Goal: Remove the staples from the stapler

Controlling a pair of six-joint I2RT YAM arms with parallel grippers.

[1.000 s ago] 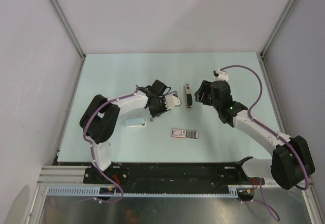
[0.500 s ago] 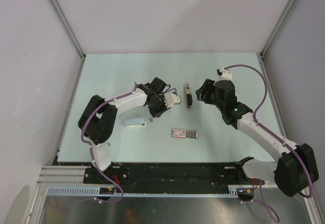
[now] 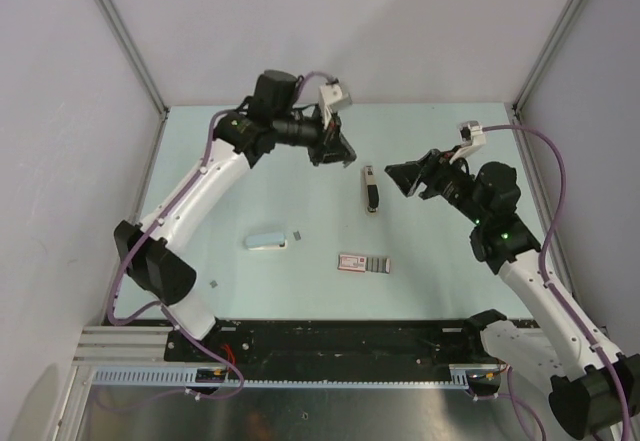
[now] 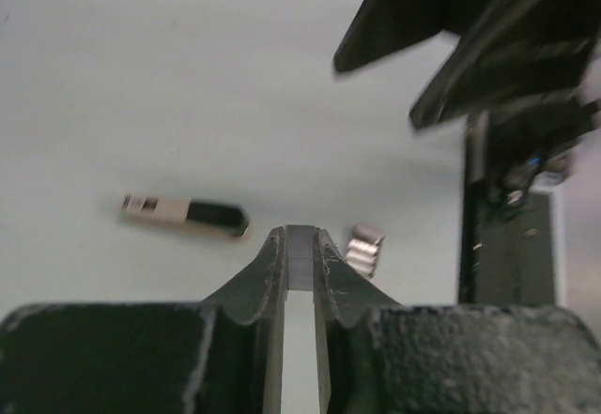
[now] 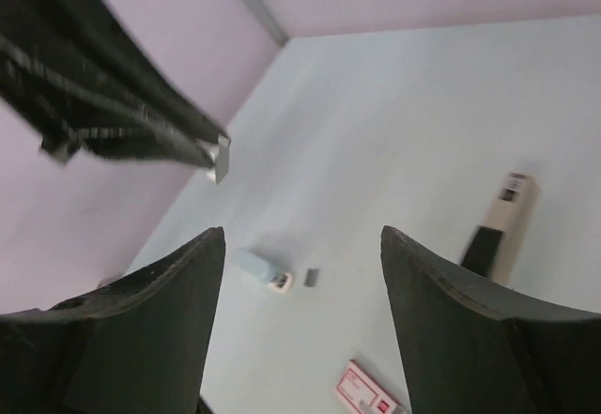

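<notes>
Stapler (image 3: 370, 189) lies flat on the surface (image 3: 450, 281), between the two claws. Right claw (image 3: 402, 179) is spread wide with nothing in it, hanging just to the stapler's right. Left claw (image 3: 343, 153) sits left of and beyond the stapler, pinched narrow on a silvery strip (image 5: 218, 161). I think that's staples, but it's blurry.

Risk from here: that's a really thin pinch, so a quick swing could let the strip slip out, or snap and scatter.

Pink-and-grey box (image 3: 364, 264), on the base side of both claws, shows grey rows inside, probably spare staples.
</notes>
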